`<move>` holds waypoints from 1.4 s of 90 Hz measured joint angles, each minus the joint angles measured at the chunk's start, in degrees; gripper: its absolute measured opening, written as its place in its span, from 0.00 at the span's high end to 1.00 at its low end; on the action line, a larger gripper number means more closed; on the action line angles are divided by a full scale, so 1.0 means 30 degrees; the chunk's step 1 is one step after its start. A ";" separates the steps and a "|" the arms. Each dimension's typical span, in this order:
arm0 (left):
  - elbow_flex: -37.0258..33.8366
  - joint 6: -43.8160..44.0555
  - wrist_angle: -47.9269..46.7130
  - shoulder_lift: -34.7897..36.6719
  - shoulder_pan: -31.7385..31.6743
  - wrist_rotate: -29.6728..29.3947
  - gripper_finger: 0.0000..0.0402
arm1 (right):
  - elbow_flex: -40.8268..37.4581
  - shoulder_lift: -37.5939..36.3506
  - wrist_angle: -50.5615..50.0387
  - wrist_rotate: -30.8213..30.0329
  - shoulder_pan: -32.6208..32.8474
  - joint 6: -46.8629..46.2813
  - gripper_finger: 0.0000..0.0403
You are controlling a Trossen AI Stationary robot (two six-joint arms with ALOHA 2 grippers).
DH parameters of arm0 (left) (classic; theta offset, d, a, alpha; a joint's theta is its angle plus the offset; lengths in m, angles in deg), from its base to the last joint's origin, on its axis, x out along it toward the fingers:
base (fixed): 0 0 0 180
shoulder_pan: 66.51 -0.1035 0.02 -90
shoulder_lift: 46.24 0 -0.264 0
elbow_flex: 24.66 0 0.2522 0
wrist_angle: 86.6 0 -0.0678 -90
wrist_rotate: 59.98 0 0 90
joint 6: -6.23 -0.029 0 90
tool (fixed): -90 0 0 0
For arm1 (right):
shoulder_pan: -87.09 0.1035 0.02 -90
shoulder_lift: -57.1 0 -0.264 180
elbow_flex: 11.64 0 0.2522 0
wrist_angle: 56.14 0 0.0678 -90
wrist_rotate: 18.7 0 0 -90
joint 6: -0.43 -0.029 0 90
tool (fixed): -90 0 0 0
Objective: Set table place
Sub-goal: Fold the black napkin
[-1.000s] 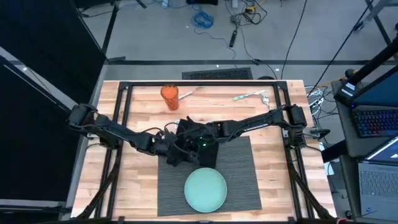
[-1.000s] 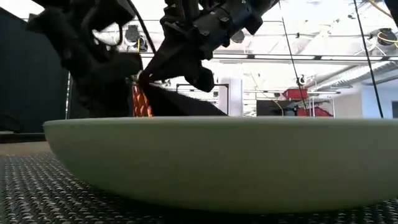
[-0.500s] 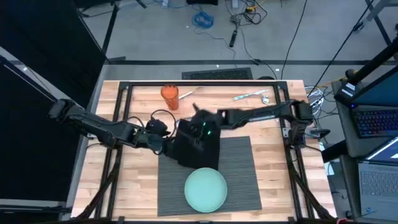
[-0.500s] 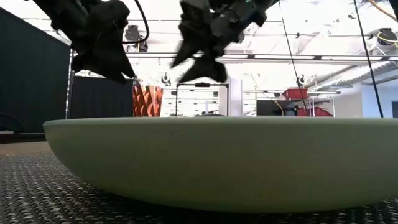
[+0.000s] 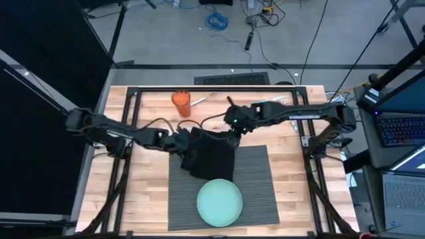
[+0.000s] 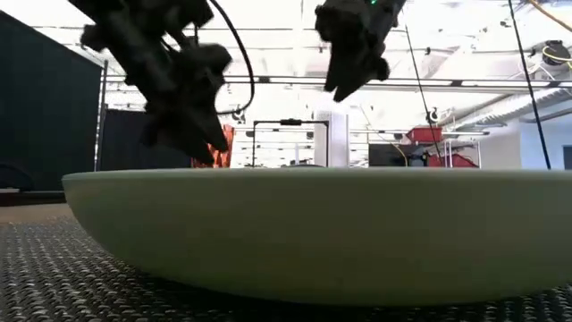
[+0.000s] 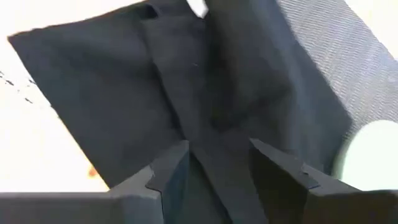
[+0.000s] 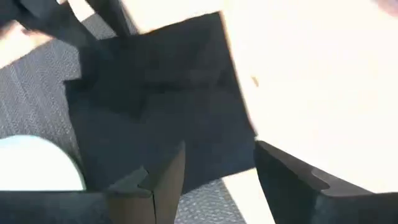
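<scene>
Placemat (image 5: 255, 179): dark grey, lies at the near edge of the table (image 5: 292, 119), in the middle.
Plate (image 5: 220, 202): pale green, sits on the placemat's near part.
Napkin (image 5: 209, 157): black cloth, spread over the placemat's far left corner.
Left gripper (image 5: 180, 144): fingers apart, holding nothing, just above the napkin's left edge.
Right gripper (image 5: 234, 132): fingers apart, holding nothing, above the napkin's far right corner.
Orange cup (image 5: 181, 103): near the far edge.

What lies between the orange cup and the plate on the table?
In the high view, the black napkin lies between the orange cup and the plate, partly on the placemat, with the left gripper at its edge.
</scene>
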 joint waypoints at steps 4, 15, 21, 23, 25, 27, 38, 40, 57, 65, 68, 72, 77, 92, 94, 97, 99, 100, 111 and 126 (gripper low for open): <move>0.0000 -0.0416 0.0829 -0.0262 -0.0439 0.0114 0.63 | 0.0000 -0.0373 -0.0376 -0.0128 0.0012 -0.0030 0.55; 0.0003 -0.1351 0.2299 -0.0762 -0.1760 0.0571 0.63 | 0.0000 -0.1360 -0.1216 -0.0821 0.0166 -0.0115 0.55; 0.0115 -0.1541 0.2509 -0.0985 -0.2472 0.0708 0.63 | 0.0000 -0.1623 -0.1471 -0.0932 0.0245 -0.0274 0.55; 0.0157 -0.1580 0.2479 -0.1090 -0.2667 0.0720 0.63 | 0.0000 -0.1713 -0.1493 -0.0954 0.0248 -0.0297 0.55; 0.0197 -0.1715 0.2461 -0.1188 -0.2842 0.0743 0.63 | 0.0000 -0.1794 -0.1516 -0.0967 0.0248 -0.0316 0.55; 0.0217 -0.1951 0.2416 -0.1270 -0.2986 0.0811 0.63 | 0.0000 -0.1843 -0.1550 -0.0983 0.0252 -0.0326 0.55; 0.0372 -0.2455 0.2514 -0.1715 -0.3350 0.1162 0.63 | 0.0000 -0.1992 -0.1708 -0.0958 0.0386 -0.0329 0.55; 0.0372 -0.2456 0.2483 -0.1806 -0.3376 0.1202 0.63 | 0.0000 -0.1996 -0.1739 -0.0940 0.0396 -0.0329 0.55; 0.0364 -0.2530 0.2704 -0.2854 -0.3454 0.1524 0.63 | -0.0007 -0.1989 -0.2129 -0.0960 0.0366 -0.0323 0.55; 0.0364 -0.2553 0.3012 -0.3288 -0.3403 0.1707 0.63 | -0.0007 -0.1989 -0.2127 -0.0954 0.0364 -0.0279 0.55; 0.0364 -0.2563 0.3207 -0.3476 -0.3365 0.1707 0.63 | -0.0007 -0.1989 -0.2127 -0.0954 0.0364 -0.0255 0.55; 0.0364 -0.2558 0.3343 -0.3704 -0.3345 0.1724 0.63 | -0.0007 -0.1989 -0.2111 -0.0954 0.0372 -0.0224 0.55; 0.0364 -0.2565 0.3615 -0.3859 -0.3345 0.1882 0.63 | -0.0007 -0.1989 -0.2105 -0.0954 0.0362 -0.0198 0.55; 0.0364 -0.2895 0.3972 -0.4199 -0.3308 0.2222 0.63 | -0.0007 -0.1981 -0.2098 -0.0957 0.0342 -0.0198 0.55; 0.0364 -0.2900 0.3975 -0.4219 -0.3308 0.2234 0.63 | -0.0007 -0.1981 -0.2098 -0.0963 0.0342 -0.0198 0.55; 0.0364 -0.2907 0.4007 -0.4219 -0.3308 0.2254 0.63 | -0.0007 -0.1981 -0.2098 -0.0984 0.0342 -0.0198 0.55; 0.0364 -0.2907 0.4025 -0.4219 -0.3308 0.2259 0.63 | -0.0007 -0.1981 -0.2098 -0.0990 0.0342 -0.0198 0.55; 0.0364 -0.2909 0.4034 -0.4219 -0.3308 0.2260 0.63 | -0.0007 -0.1981 -0.2098 -0.0990 0.0342 -0.0198 0.55; 0.0364 -0.2962 0.4038 -0.4219 -0.3308 0.2273 0.63 | -0.0007 -0.1981 -0.2098 -0.1006 0.0342 -0.0264 0.55; 0.0364 -0.3212 0.4152 -0.4219 -0.3105 0.2273 0.63 | -0.0007 -0.1981 -0.2088 -0.1012 0.0342 -0.0286 0.55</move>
